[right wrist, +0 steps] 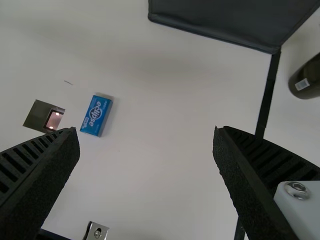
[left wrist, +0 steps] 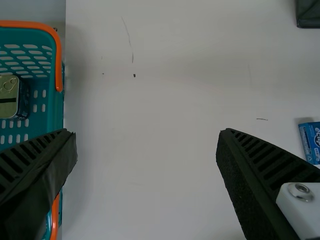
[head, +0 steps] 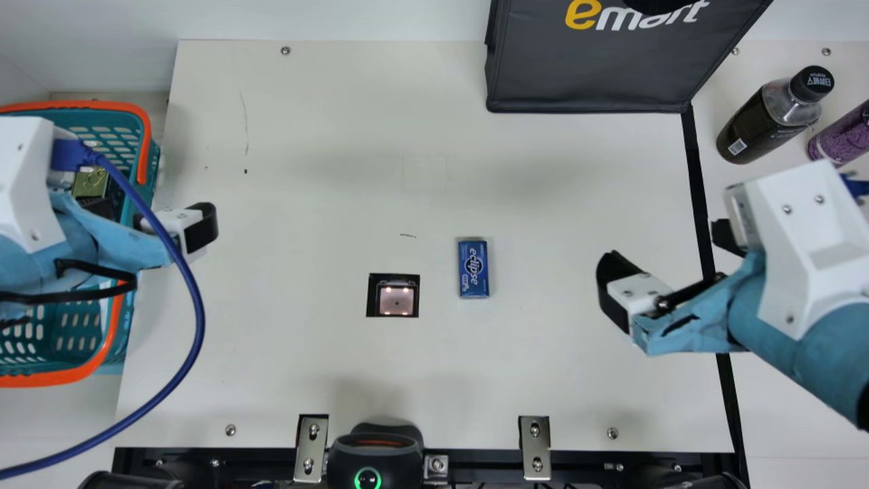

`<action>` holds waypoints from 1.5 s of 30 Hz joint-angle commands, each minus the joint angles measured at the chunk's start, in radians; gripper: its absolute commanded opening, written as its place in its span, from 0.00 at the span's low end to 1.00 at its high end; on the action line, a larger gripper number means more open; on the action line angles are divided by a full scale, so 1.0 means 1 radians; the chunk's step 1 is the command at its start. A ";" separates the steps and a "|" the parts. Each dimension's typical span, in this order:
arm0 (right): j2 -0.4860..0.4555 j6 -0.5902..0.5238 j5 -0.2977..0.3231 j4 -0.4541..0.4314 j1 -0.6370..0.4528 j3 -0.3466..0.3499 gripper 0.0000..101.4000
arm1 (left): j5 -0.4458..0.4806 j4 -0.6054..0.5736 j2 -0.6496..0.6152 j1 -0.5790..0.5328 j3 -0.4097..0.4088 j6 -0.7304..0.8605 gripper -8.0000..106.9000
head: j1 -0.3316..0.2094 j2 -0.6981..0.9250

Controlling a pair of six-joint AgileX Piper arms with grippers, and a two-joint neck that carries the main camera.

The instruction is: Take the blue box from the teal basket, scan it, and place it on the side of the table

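One blue box (head: 473, 268) lies on the surface (head: 305, 204) just right of the scanner window (head: 397, 300); well left of that window, the left gripper (head: 173, 221) hangs open, the teal basket (head: 153, 166) farther left; well right of it, the right gripper (head: 664, 246) hangs open too.

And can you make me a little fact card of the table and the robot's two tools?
blue box: flat on the table, right of the glowing square
teal basket: far left, a tin inside
black bag: at the back
dark bottle: at the right, lid on
left tool: open, empty
right tool: open, empty
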 commanded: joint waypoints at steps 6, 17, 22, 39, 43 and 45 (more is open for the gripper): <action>0.117 0.102 -0.011 -0.011 0.097 -0.022 0.94 | 0.000 0.000 0.000 0.000 0.000 0.000 0.85 | -0.029 0.000; 0.302 0.337 -0.084 -0.059 0.274 -0.031 0.94 | 0.000 0.000 0.000 0.000 0.000 0.000 0.85 | -0.029 0.000; 0.377 0.426 -0.116 -0.070 0.332 -0.032 0.94 | 0.000 0.000 0.000 0.000 0.000 0.000 0.85 | -0.029 0.000; 0.613 0.618 -0.192 -0.126 0.463 -0.028 0.94 | 0.000 0.000 0.000 0.000 0.000 0.000 0.85 | -0.029 0.000; 0.659 0.651 -0.205 -0.142 0.484 -0.028 0.94 | 0.000 0.000 0.000 0.000 0.000 0.000 0.85 | -0.029 0.000; 0.679 0.666 -0.211 -0.150 0.493 -0.027 0.94 | 0.000 0.000 0.000 0.000 0.000 0.000 0.85 | -0.029 0.000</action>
